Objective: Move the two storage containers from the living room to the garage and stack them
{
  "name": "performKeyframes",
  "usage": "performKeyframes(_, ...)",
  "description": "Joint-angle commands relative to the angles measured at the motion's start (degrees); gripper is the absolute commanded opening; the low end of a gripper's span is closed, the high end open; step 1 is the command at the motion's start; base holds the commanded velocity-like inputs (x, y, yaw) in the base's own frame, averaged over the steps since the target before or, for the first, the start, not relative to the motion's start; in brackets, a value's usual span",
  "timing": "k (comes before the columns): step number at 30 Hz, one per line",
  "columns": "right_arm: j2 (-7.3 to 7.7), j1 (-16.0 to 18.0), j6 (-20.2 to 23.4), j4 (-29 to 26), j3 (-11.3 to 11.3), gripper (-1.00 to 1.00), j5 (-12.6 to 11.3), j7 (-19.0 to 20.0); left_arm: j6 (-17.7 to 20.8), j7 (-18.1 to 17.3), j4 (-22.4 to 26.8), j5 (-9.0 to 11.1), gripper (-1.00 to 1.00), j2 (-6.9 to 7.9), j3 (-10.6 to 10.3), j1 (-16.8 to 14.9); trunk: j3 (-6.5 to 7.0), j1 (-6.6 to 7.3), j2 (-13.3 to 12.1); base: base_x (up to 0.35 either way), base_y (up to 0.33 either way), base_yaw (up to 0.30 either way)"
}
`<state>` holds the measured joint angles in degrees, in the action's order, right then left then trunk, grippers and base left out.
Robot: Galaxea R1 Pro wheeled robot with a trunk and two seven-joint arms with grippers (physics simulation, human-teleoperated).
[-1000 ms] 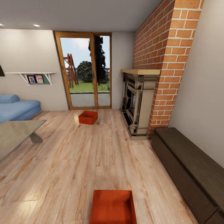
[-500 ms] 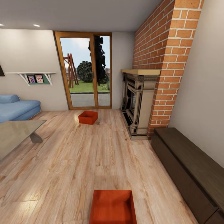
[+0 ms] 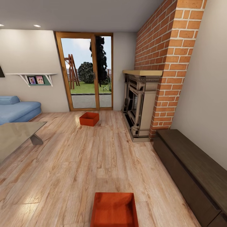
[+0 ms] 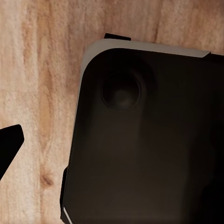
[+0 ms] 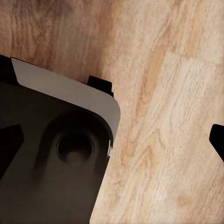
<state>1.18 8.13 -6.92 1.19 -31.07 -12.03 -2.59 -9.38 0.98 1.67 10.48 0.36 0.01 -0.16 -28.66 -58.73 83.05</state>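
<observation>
Facing two red-orange rectangular plastic bins on light wood-plank floor: one close, one by glass doors; I can't tell either pincer's state.

Domestic living room, simulated. Identifying features: light wood-plank floor; red brick chimney with a fireplace at its base; wood-framed glass doors opening onto a garden; blue sofa; glass-topped low table; wall shelf bearing framed pictures; long dark wooden cabinet.
</observation>
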Motion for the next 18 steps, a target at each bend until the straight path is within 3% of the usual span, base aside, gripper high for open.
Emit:
performKeyframes(1, -0.03, 0.0, -0.3, 0.1, -0.5, 1.0, -0.5, 0.0, -0.1, 0.1, 0.0, 0.2, 1.0, 0.0, 0.0, 0.0, -0.05, 0.0, 0.0, 0.0, 0.0, 0.0)
performKeyframes(18, -0.04, 0.0, -0.2, 0.1, -0.5, 1.0, -0.5, 0.0, -0.1, 0.1, 0.0, 0.2, 1.0, 0.0, -0.1, 0.0, -0.05, 0.0, 0.0, 0.0, 0.0, 0.0)
